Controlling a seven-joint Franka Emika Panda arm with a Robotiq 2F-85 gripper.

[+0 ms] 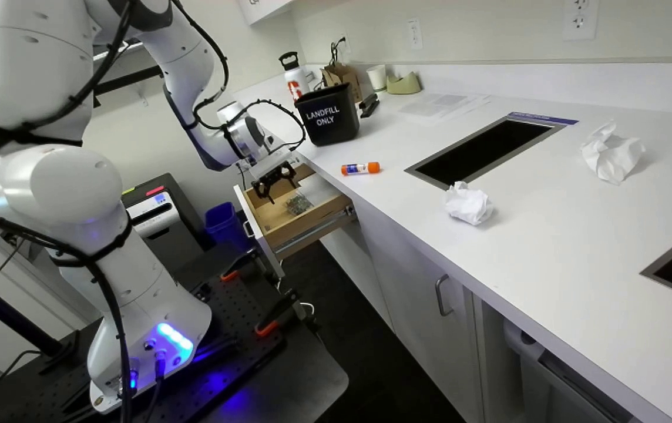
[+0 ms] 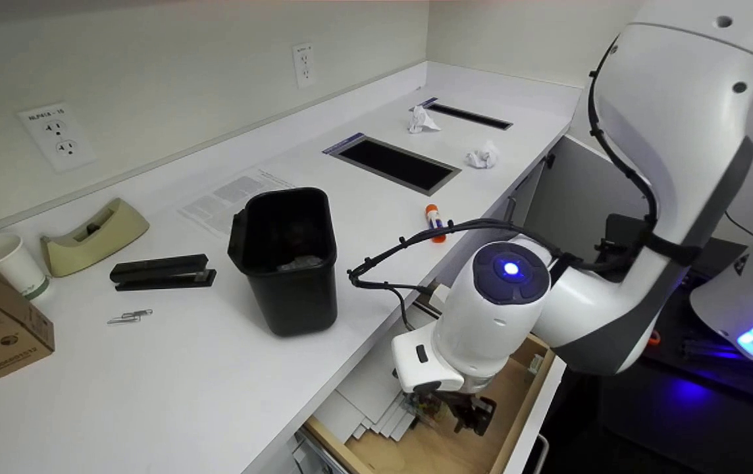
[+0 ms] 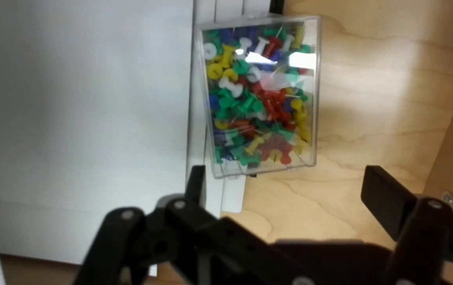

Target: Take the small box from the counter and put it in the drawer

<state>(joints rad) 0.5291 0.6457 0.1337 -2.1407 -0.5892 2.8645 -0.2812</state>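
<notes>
Reading "LANDFILL ONLY", the black bin (image 1: 329, 120) stands near the drawer (image 1: 312, 217), where the hand (image 3: 284, 188) hangs spread near the pushpin box (image 3: 260, 99).

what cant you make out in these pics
Clear pin box: partly hidden behind the arm in an exterior view.
Drawer: cut off by the bottom edge in an exterior view.
Printed paper: text too small to read in both exterior views.
Black bin: contents hidden by its wall in an exterior view.
Gripper: body cropped by the bottom edge, wrist view.

Clear rectangular plastic box (image 3: 261, 96): red, green, yellow, blue, white pins (image 3: 276, 105); at its three o'clock, tan grained wooden drawer (image 3: 369, 122).
</notes>
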